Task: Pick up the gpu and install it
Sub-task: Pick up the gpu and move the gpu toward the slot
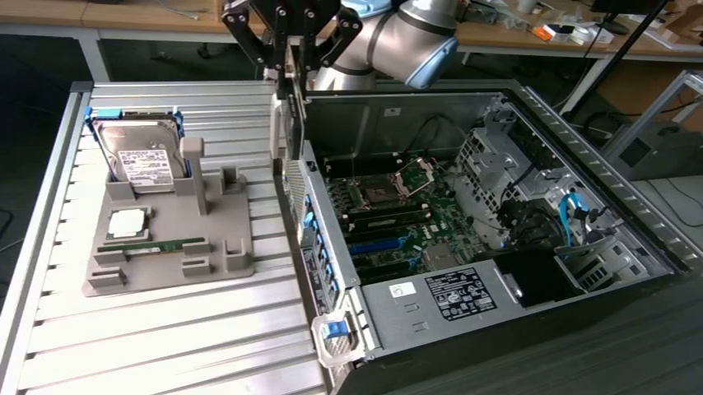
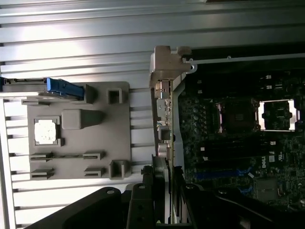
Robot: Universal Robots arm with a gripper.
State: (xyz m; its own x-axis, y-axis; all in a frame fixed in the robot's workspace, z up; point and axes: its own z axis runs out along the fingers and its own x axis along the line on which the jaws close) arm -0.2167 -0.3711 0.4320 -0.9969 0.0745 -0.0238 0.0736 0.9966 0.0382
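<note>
My gripper [image 1: 290,56] hangs at the top of the exterior view, shut on the gpu [image 1: 288,107]. The thin black card hangs upright and edge-on above the far end of the open computer case's left wall. In the wrist view the gpu [image 2: 163,119] runs as a narrow strip from my gripper [image 2: 162,193] out to its silvery metal bracket [image 2: 167,59]. It lies along the line between the grey fixture and the motherboard [image 2: 238,143]. The card is above the case, clear of the motherboard [image 1: 396,218].
A grey fixture [image 1: 165,247] on the slatted metal table [image 1: 165,329] holds a silver white-labelled hard drive [image 1: 141,156], a processor chip [image 1: 127,222] and a green memory stick [image 1: 154,244]. The case has drive bays and cables at the exterior view's right [image 1: 549,214].
</note>
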